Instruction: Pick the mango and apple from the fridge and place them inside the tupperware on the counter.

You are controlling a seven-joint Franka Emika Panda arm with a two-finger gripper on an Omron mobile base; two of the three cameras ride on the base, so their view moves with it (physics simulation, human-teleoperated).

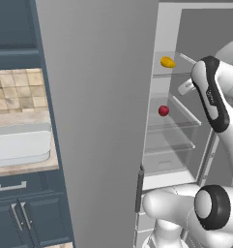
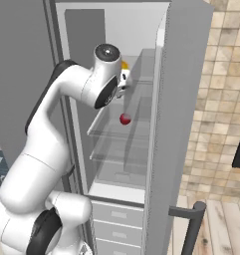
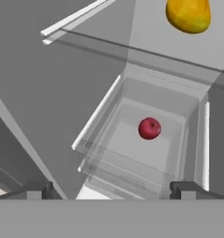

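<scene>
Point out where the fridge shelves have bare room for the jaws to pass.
Inside the fridge, the glass around the apple is bare on all sides. The lower shelves hold nothing. The mango sits alone on the upper shelf. Tightest spot: between the shelf edges, where the arm enters. The gripper is open.

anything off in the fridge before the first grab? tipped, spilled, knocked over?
Nothing stands out. The fridge door is open; the mango sits on an upper glass shelf and the apple on a shelf below, both clean. The gripper is open and empty, short of both fruits.

Apple (image 2: 125,119) on open fridge (image 2: 183,99) shelf
</scene>
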